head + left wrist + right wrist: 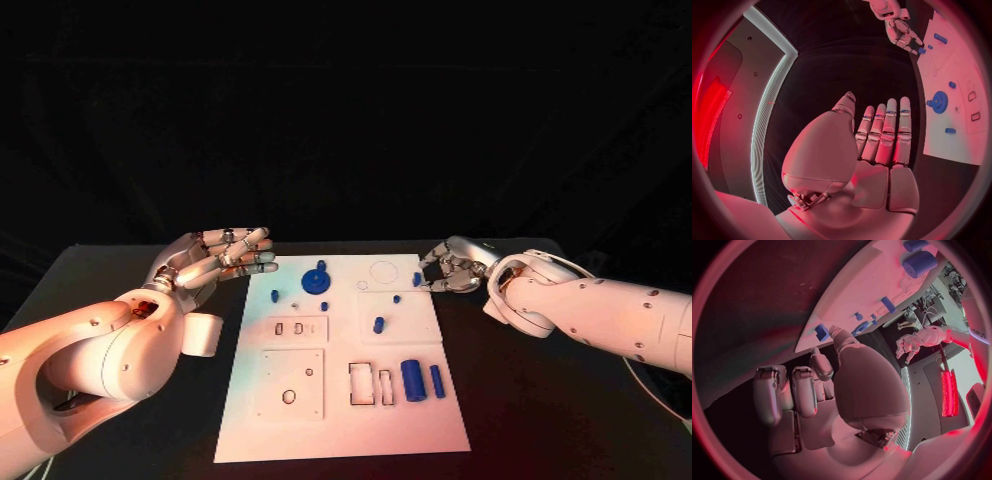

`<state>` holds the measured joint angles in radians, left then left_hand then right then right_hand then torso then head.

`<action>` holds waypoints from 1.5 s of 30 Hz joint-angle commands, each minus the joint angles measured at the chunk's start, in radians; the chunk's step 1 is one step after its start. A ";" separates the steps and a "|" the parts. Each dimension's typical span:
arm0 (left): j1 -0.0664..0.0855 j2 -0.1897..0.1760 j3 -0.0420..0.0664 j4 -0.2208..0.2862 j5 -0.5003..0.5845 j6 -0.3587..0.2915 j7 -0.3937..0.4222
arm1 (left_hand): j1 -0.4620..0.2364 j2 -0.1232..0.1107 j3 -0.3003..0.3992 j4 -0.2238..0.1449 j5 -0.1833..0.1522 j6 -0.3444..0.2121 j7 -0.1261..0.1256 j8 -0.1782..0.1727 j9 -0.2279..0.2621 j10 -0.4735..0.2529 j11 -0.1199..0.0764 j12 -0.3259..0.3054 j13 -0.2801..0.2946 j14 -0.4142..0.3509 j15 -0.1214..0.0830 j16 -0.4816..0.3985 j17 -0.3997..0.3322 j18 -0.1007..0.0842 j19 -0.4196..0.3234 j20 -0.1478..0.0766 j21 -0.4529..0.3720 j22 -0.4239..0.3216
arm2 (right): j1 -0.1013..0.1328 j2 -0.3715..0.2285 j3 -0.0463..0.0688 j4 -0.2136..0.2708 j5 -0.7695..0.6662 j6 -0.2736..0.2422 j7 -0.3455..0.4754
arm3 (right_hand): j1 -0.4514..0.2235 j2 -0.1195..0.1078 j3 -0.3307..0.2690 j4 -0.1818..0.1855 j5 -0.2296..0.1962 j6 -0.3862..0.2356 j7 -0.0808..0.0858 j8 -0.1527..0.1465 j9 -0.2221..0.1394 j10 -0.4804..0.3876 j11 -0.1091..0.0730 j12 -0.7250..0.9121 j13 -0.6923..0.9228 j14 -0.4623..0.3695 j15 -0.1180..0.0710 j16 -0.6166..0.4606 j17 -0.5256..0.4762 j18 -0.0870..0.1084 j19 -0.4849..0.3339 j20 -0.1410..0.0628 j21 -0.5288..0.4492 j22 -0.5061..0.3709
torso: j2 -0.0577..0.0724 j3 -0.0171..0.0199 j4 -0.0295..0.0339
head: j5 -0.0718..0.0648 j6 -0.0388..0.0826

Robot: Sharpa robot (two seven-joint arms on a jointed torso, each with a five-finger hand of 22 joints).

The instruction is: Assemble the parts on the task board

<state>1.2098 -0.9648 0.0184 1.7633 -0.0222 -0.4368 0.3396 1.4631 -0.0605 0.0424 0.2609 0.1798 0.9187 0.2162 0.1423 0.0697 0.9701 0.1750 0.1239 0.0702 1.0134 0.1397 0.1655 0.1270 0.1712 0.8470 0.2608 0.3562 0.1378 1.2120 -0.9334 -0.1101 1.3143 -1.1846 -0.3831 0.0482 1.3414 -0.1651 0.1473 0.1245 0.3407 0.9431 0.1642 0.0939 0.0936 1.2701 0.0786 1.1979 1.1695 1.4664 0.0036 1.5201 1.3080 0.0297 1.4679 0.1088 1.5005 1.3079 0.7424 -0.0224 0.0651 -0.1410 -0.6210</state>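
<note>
Task board (pixel 346 420) flat at bench (pixel 548 400) centre w/ blue parts on it, gear (pixel 315 281) near far-left edge; left hand (pixel 216 256) beside board, fingers released, empty; right hand (pixel 450 268) at far-right edge, small blue part (pixel 418 279) at fingertips, grasp hard to confirm.

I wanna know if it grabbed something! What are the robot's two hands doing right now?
Left hand: open, fingers out straight, holding nothing.
Right hand: reaching for a small blue part at the task board edge.
</note>
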 commanded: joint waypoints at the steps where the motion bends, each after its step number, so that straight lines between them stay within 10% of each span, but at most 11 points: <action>1: 0.001 0.000 0.001 0.001 -0.004 0.018 0.004 | 0.009 0.000 -0.005 0.002 -0.005 0.000 0.004 -0.006 -0.001 0.002 0.003 -0.004 -0.002 0.003 0.001 -0.005 0.001 0.013 0.006 0.001 0.006 0.000 | -0.008 0.008 0.000 -0.007 -0.006 0.022 -0.010 | -0.004 -0.002 -0.008 0.002 0.009 -0.003 -0.002 -0.006 -0.001 -0.003 -0.002 -0.004 0.002 0.075 0.000 -0.005 0.144 -0.005 0.035 0.003 -0.002 0.189 | 0.000 0.0006 -0.0018 | 0.002 -0.001; 28: 0.001 0.000 0.000 0.000 -0.004 0.020 -0.001 | 0.010 0.001 -0.005 0.002 -0.005 0.001 0.004 -0.007 -0.001 0.003 0.003 -0.004 -0.001 0.004 0.001 -0.006 0.002 0.013 0.005 0.001 0.006 -0.001 | -0.021 0.057 0.000 -0.048 0.011 -0.006 -0.009 | 0.027 0.064 0.023 -0.004 -0.007 0.079 -0.023 0.033 0.010 0.038 -0.022 0.038 0.041 0.080 -0.015 0.001 0.158 -0.011 0.052 -0.008 0.014 0.208 | -0.001 0.0006 -0.0004 | 0.004 -0.007; 40: 0.001 -0.001 0.000 0.001 -0.004 0.020 -0.003 | 0.010 0.001 -0.005 0.002 -0.005 0.001 0.004 -0.007 -0.001 0.003 0.003 -0.004 -0.001 0.004 0.001 -0.006 0.002 0.013 0.005 0.001 0.006 -0.001 | -0.021 0.058 0.000 -0.050 0.023 -0.045 0.004 | 0.074 0.111 0.089 -0.042 -0.109 0.157 -0.060 0.090 0.036 0.058 -0.056 0.048 0.055 0.083 -0.048 0.005 0.169 0.029 -0.035 -0.042 -0.119 0.083 | -0.001 0.0008 -0.0001 | 0.001 -0.007; 45: 0.001 -0.002 0.000 0.000 -0.004 0.020 -0.004 | 0.010 0.001 -0.005 0.002 -0.005 0.001 0.004 -0.007 -0.001 0.003 0.003 -0.004 -0.001 0.004 0.001 -0.006 0.002 0.013 0.005 0.001 0.006 -0.001 | -0.020 0.055 0.001 -0.031 0.059 -0.099 0.021 | 0.063 0.124 0.125 -0.052 -0.081 0.161 -0.069 0.110 0.050 0.078 -0.067 0.064 0.073 0.085 -0.058 0.009 0.176 0.048 -0.058 -0.056 -0.204 0.005 | -0.001 0.0006 0.0003 | 0.001 -0.009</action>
<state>1.2098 -0.9673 0.0182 1.7619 -0.0222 -0.4346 0.3337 1.4631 -0.0605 0.0425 0.2609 0.1797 0.9187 0.2162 0.1424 0.0697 0.9701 0.1750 0.1239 0.0702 1.0134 0.1397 0.1655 0.1279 0.1711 0.8470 0.2608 0.3562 0.1378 1.1921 -0.8776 -0.1101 1.2744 -1.1538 -0.4297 0.0464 1.4121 -0.0645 0.2649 0.0741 0.2454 1.0909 0.1082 0.1765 0.1151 1.3422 0.0132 1.2586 1.2411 1.4649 -0.0455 1.5251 1.3075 0.0620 1.4138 0.0549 1.3104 1.3071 0.7412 -0.0217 0.0648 -0.1398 -0.6296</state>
